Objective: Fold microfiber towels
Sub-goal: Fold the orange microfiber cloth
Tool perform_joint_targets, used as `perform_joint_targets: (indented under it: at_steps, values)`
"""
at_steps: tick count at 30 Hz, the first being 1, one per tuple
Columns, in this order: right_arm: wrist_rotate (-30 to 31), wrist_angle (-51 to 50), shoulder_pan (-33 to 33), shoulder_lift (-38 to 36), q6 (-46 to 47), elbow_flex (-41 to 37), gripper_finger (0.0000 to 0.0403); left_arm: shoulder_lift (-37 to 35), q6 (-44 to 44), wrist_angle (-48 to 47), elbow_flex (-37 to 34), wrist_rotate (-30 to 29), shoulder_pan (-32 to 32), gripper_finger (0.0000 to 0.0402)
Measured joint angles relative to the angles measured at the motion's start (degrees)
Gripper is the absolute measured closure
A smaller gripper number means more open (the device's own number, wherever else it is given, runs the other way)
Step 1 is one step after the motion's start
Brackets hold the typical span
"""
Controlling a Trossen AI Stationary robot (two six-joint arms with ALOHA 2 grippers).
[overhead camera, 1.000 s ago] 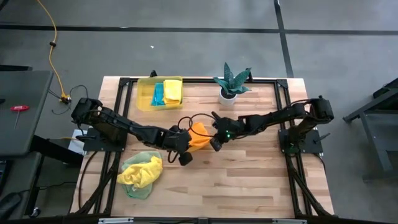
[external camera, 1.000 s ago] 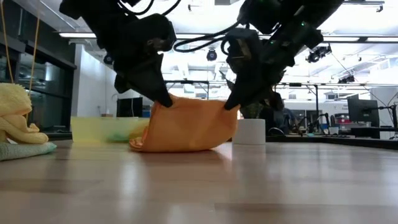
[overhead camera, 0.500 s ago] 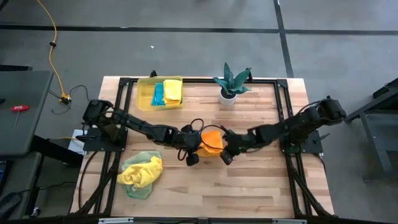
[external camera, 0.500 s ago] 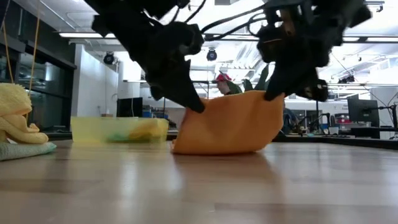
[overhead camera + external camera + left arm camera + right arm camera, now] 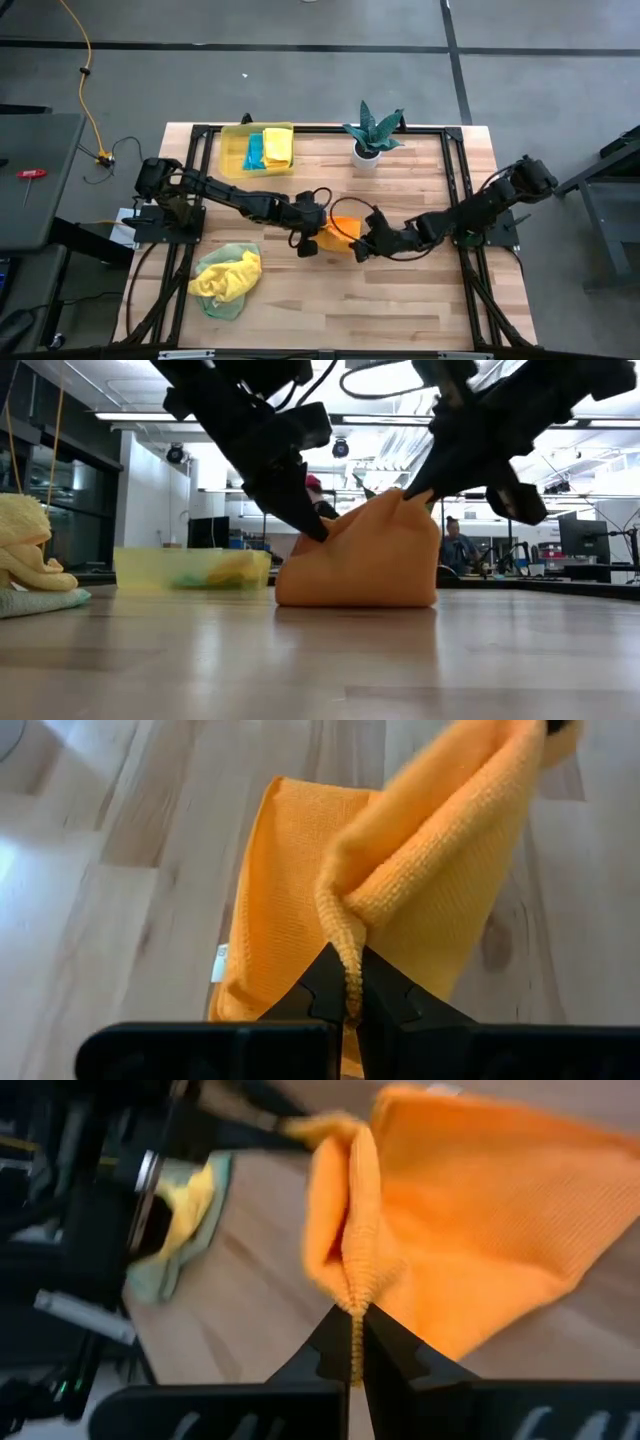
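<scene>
An orange microfiber towel [image 5: 341, 227] lies mid-table, its lower part on the wood and its upper edge raised [image 5: 362, 560]. My left gripper [image 5: 308, 240] is shut on the towel's left end; it also shows in the low view [image 5: 316, 532]. My right gripper [image 5: 361, 247] is shut on the towel's right end, a little higher in the low view [image 5: 411, 488]. Both wrist views show the orange cloth rising from between the shut fingers. My left gripper pinches the towel's hemmed edge [image 5: 351, 982] between its two fingers, slanting down from the table's left. The cloth fans out beyond the fingers, slack, with its lower part on the table. My right gripper pinches a bunched hemmed edge [image 5: 354, 1312] between its two fingers, slanting down from the table's right. That end is lifted into a peak [image 5: 400, 500]; the rest sags to the table.
A translucent yellow bin [image 5: 232, 152] at the far left holds teal and yellow towels. A potted plant [image 5: 370, 140] stands at the far middle. A yellow and green towel heap [image 5: 226, 279] lies near left. People show in the room behind [image 5: 455, 545].
Both grippers have carried the towel toward the table's right and near edges. They have stayed about as far apart, and the right one has risen. The towel's held edge has bunched into a peak, while its lower part has slid along the table.
</scene>
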Motion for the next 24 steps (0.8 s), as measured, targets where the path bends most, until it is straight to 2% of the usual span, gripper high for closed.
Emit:
perform_joint_targets:
  at_steps: [10, 15, 19, 24]
  values:
    - [0.3, -7.1, -7.2, 0.0, 0.3, 0.0, 0.0403, 0.0, -8.4, -2.3, -0.1, -8.4, -2.4, 0.0401]
    - [-2.4, -7.3, -9.6, 0.0, -0.4, 0.0, 0.0403, 0.0, -10.6, -0.4, -2.0, -8.8, -2.5, 0.0401]
    - [-4.8, -7.4, -7.5, 0.0, -0.7, 0.0, 0.0403, 0.4, -9.8, 2.9, -2.7, -8.6, -2.4, 0.0401]
    - [-3.6, -7.3, -1.7, 0.0, 5.2, 0.0, 0.0403, 0.4, -2.0, 5.8, -2.7, -7.8, -0.7, 0.0401]
